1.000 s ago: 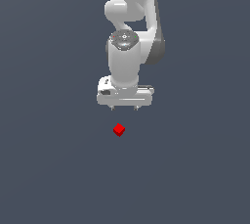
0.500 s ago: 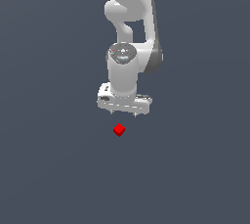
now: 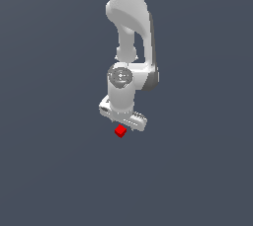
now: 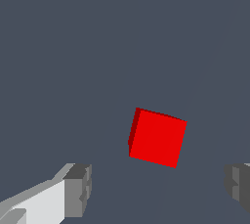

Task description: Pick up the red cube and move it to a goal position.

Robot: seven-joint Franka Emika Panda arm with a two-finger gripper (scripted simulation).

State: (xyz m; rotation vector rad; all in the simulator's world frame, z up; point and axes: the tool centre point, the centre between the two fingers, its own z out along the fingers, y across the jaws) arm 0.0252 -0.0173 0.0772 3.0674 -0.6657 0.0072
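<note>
The red cube [image 3: 120, 131] is a small bright red block lying on the flat dark grey floor. In the exterior view my white gripper [image 3: 123, 122] hangs directly above it, nearly touching its top. In the wrist view the red cube [image 4: 157, 138] sits between and just beyond my two grey fingertips [image 4: 78, 190], which stand wide apart. The gripper [image 4: 158, 189] is open and holds nothing. The cube's sides are turned at a slight angle to the fingers.
The dark grey floor [image 3: 54, 170] stretches in all directions around the cube. The white arm [image 3: 131, 27] rises above the gripper toward the exterior view's top. No other objects show.
The gripper has come down toward the cube, from well above it to just over it, and has rotated a little. The cube has not moved.
</note>
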